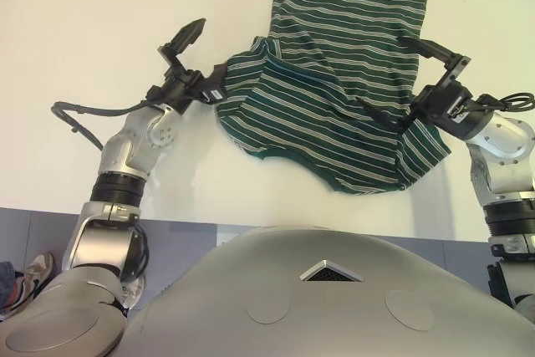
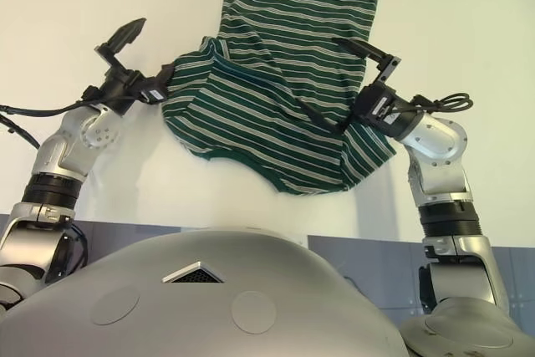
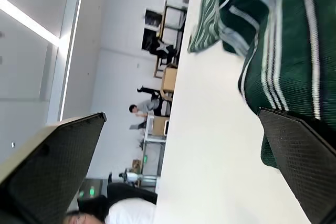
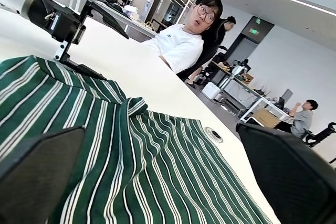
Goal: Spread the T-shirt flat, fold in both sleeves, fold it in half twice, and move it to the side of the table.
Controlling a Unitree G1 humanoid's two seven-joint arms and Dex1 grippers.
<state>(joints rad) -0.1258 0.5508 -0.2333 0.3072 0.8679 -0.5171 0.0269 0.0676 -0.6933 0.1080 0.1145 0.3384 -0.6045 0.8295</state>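
The rumpled T-shirt [image 1: 334,81] takes up the worktop's [image 1: 84,22] middle, with bare surface open on both sides and along the near edge.

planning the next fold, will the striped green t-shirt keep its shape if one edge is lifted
The dark green, white-striped fabric T-shirt probably flops: it already lies bunched in soft folds on the white table. Likely light, since its thin layers drape over one another. A push would probably wrinkle it rather than slide it whole.

T-shirt [image 1: 334,98]: dark green, thin white stripes | table [image 1: 100,6]: plain white | my left claw [image 1: 205,56], 9 o'clock of shirt: black | my right claw [image 1: 397,77], 3 o'clock: black
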